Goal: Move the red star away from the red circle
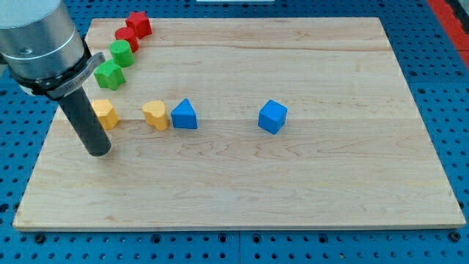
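The red star [138,23] sits at the view's top left of the wooden board, touching the red circle [126,37] just below and left of it. My tip [98,152] rests on the board at the view's left, well below both red blocks and just below-left of a yellow block [106,114]. The rod and the arm's grey body [38,40] cover the board's left edge above it.
A green block [122,53] and a green star [109,74] continue the diagonal row below the red circle. A yellow heart [155,115] touches a blue triangle [185,115] mid-board. A blue cube [272,116] lies right of centre. The board [330,191] lies on a blue pegboard.
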Motion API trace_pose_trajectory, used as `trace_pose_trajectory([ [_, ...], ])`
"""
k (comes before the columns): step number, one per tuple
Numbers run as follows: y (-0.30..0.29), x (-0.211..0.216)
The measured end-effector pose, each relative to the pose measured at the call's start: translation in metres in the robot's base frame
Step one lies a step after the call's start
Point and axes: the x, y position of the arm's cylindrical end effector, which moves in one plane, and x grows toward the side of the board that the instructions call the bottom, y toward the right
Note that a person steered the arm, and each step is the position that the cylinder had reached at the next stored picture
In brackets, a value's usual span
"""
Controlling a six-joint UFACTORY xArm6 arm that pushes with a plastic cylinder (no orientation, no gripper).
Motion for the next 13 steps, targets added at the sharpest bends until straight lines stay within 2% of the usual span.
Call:
trace_pose_trajectory([
  [1, -0.014, 0.006],
  [2, -0.066, -0.002],
  [3, -0.058, -0.069],
  [5, -0.083, -0.22],
  [6, -0.08, -0.28],
  [7, -0.079, -0.31],
  [8, -0.057, -0.31],
  [10, 0.078, -0.297],
  [11, 0.128, -0.249],
  [12, 0.153, -0.217],
  [13, 0.153, -0.217],
])
